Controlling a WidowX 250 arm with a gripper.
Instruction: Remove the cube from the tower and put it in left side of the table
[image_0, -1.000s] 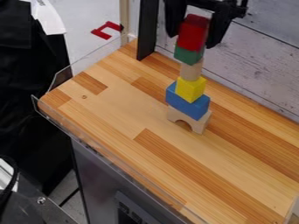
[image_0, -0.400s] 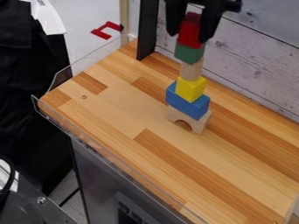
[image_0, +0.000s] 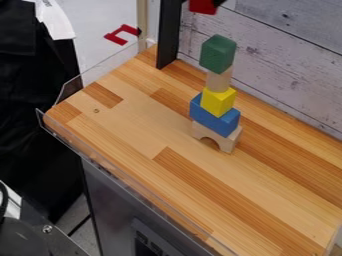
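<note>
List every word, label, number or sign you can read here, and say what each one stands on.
Readable text: none.
Tower: no lettering visible on its blocks.
Control panel on the grey cabinet front: small marks, too small to read.
Red angular marking on the floor: no readable word or number.

We can read no text, labels, brands, numbers or signs.
</note>
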